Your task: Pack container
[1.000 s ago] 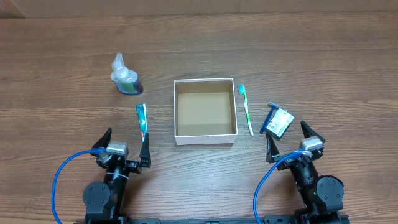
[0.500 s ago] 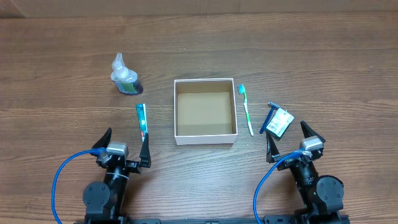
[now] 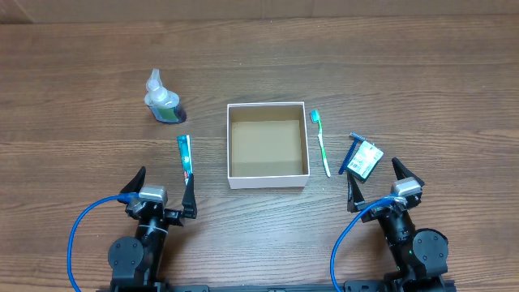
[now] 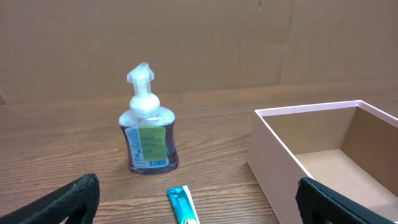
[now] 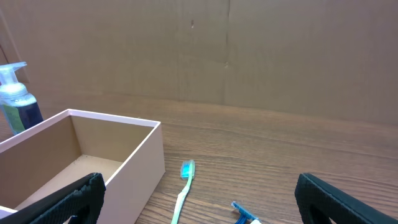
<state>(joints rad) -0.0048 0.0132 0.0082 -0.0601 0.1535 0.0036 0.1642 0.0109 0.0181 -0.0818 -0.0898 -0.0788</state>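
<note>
The container (image 3: 233, 146) is a shallow square cardboard box with white walls and a brown, bare inside, at the table's middle; it also shows in the left wrist view (image 4: 273, 149) and the right wrist view (image 5: 140, 158). A teal toothpaste tube (image 3: 185, 156) (image 4: 183, 204) lies left of it. A green toothbrush (image 3: 322, 143) (image 5: 183, 186), a blue razor (image 3: 352, 152) (image 5: 241, 212) and a small packet (image 3: 369, 159) lie right of it. My left gripper (image 3: 162, 188) (image 4: 199, 208) is open near the tube. My right gripper (image 3: 379, 183) (image 5: 199, 208) is open near the razor.
A clear pump bottle (image 3: 163, 101) with dark blue-purple liquid stands at the back left, also in the left wrist view (image 4: 148, 127). A cardboard wall backs the wooden table in both wrist views. Blue cables loop beside both arm bases.
</note>
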